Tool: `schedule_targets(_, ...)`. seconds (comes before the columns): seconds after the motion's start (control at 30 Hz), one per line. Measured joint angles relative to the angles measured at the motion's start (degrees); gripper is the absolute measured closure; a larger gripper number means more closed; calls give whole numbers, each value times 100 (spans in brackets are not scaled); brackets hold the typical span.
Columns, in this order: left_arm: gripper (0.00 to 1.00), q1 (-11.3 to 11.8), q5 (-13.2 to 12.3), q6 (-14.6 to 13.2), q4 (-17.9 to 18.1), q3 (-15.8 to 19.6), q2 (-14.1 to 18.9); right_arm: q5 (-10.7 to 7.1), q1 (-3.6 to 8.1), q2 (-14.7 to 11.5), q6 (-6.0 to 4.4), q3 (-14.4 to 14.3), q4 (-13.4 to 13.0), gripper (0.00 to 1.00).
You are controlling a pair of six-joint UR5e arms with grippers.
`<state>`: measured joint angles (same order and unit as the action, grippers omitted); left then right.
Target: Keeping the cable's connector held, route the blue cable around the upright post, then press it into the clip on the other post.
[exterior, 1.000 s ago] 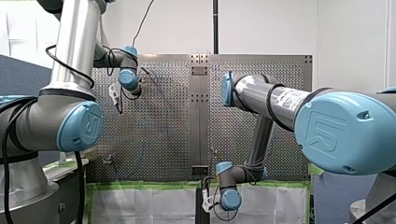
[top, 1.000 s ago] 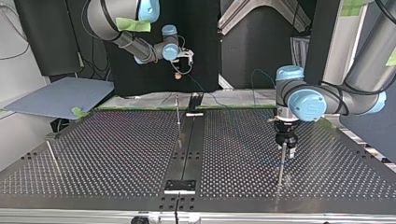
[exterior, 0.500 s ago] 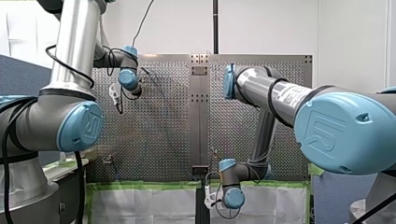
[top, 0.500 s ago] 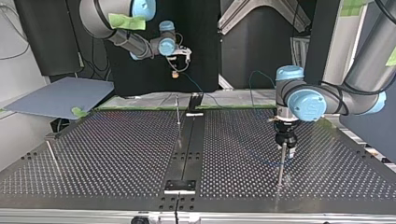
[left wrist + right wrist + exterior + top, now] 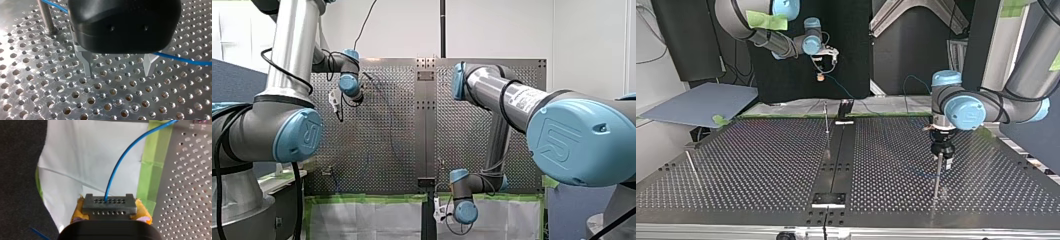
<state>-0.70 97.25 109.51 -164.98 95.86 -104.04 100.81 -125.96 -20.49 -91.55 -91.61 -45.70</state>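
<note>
The connector (image 5: 109,203), a dark grey block with rows of small holes, is pinched between the yellow pads (image 5: 78,208) of my right gripper (image 5: 110,212), one pad pressed against each end. The blue cable (image 5: 108,190) leaves the middle of the connector's face, ahead of the fingers. It arcs away over a white sheet (image 5: 95,157) toward a strip of green tape (image 5: 152,170) along the edge of the perforated desk (image 5: 190,185). In the top view this gripper hangs in the air beyond the desk's far edge, left of the view's centre, and the cable slopes down from it toward the desk.

My left gripper (image 5: 118,72) points down at the desk, its two metal fingers (image 5: 85,61) spread wide with their tips clear of the cable. The cable lies beyond the fingers. It shows by an upright post (image 5: 46,18) near the gripper, passes out of sight behind the black gripper body, and comes out beside the base of one finger, running on across the holes. Whether it touches the post I cannot tell. In the top view this gripper stands just above the post, in the view's right half
</note>
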Motion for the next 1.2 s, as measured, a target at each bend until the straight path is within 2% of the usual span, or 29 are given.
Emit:
schedule_targets(0.13,0,11,0,-2,1,0,-1,21,19,-145,-16,-107,-93,100)
schedule_targets(0.33,0,24,10,-26,8,0,2,71,92,-425,-125,-381,-361,100)
schedule_targets(0.4,0,26,13,-31,8,0,2,118,99,-513,-97,-466,-437,100)
schedule_targets(0.53,0,25,21,-68,6,-2,2,233,73,-711,36,-665,-535,100)
schedule_targets(0.63,0,13,84,-103,2,-1,3,252,81,-838,66,-791,-630,100)
schedule_targets(0.8,0,-13,212,-154,-19,0,3,205,157,-1056,21,-1009,-837,100)
schedule_targets(1.03,0,-29,249,-160,-51,0,4,158,213,-1398,121,-1351,-1179,100)
schedule_targets(1.2,0,-34,261,-158,-72,0,4,110,251,-1628,276,-1455,-1407,100)
